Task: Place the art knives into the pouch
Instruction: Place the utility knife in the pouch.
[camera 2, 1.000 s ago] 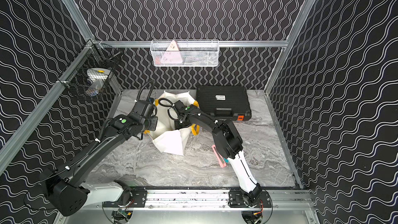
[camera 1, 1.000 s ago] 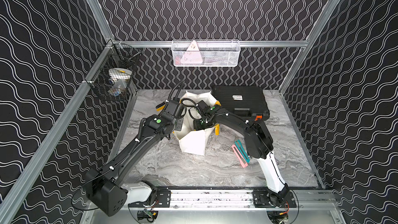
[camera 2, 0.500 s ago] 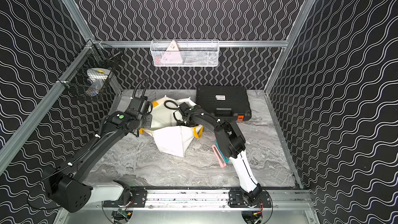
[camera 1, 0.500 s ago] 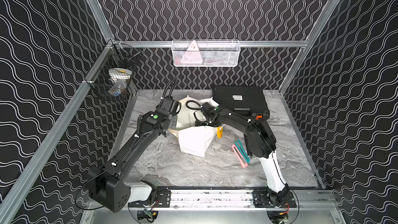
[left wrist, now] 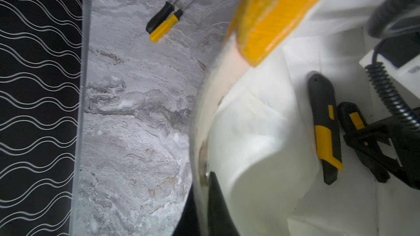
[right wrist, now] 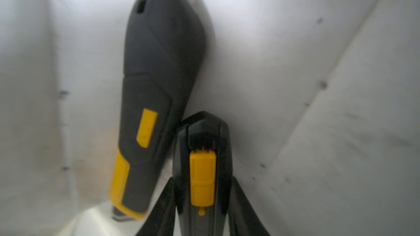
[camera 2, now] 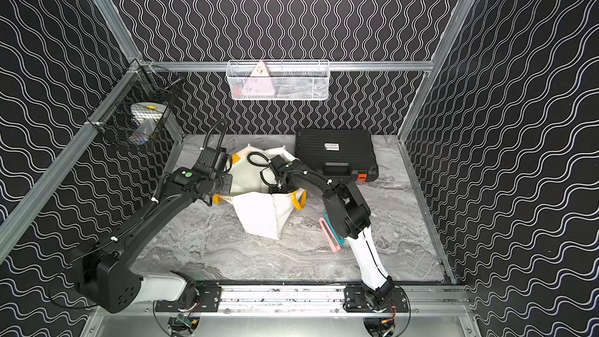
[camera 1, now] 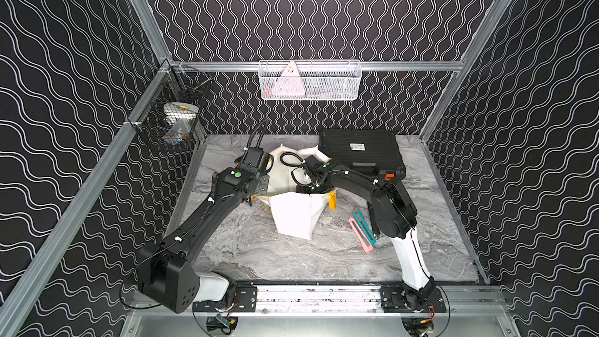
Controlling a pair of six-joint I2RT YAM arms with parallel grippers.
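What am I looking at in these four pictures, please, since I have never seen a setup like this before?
These are two robot arms, a left arm and a right arm, mounted on a rail at the edge of a table. Two pictures look down from overhead; the other two come from a camera on each wrist. On the table sit a white pouch, a black case, a pink knife, a teal knife and two screwdrivers. The left gripper pinches the pouch's rim. The right gripper is inside the pouch, clamped on a black and yellow art knife; a similar knife lies beside it.
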